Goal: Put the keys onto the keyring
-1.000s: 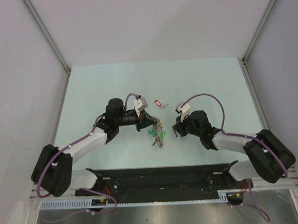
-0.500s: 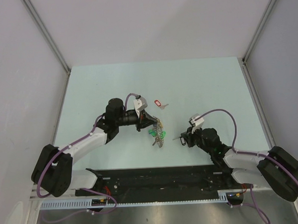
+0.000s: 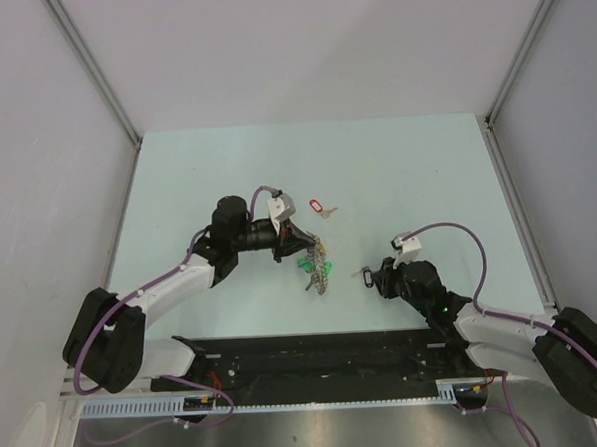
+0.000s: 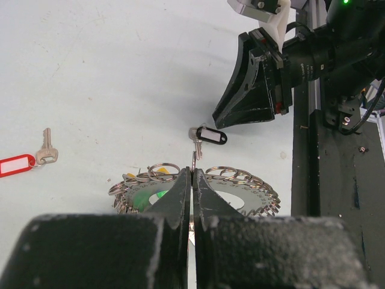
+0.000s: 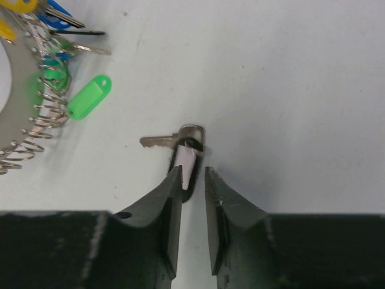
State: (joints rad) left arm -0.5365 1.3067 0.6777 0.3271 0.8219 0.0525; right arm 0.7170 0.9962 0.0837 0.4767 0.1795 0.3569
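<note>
The keyring (image 3: 321, 265) is a flat grey metal hoop (image 4: 255, 188) fringed with many small split loops, with green, blue and yellow tags (image 5: 89, 96) on it. My left gripper (image 3: 303, 246) (image 4: 192, 173) is shut on its rim and holds it edge-up over the table. A key with a black tag (image 5: 186, 158) (image 4: 209, 135) (image 3: 363, 273) lies flat on the table just right of the hoop. My right gripper (image 5: 192, 173) (image 3: 374, 278) sits low over it, open a little, the tag's near end by one finger. A key with a red tag (image 3: 318, 206) (image 4: 18, 164) lies further back.
The pale green table (image 3: 406, 168) is walled by grey panels on three sides. The black base rail (image 3: 315, 348) runs along the near edge behind both arms. My right gripper's fingers (image 4: 248, 90) stand close to the hoop's right side.
My right arm drew back toward the near edge and lowered, carrying the black-tagged key. Its jaws have parted and the key now rests on the table. The left arm held still.
</note>
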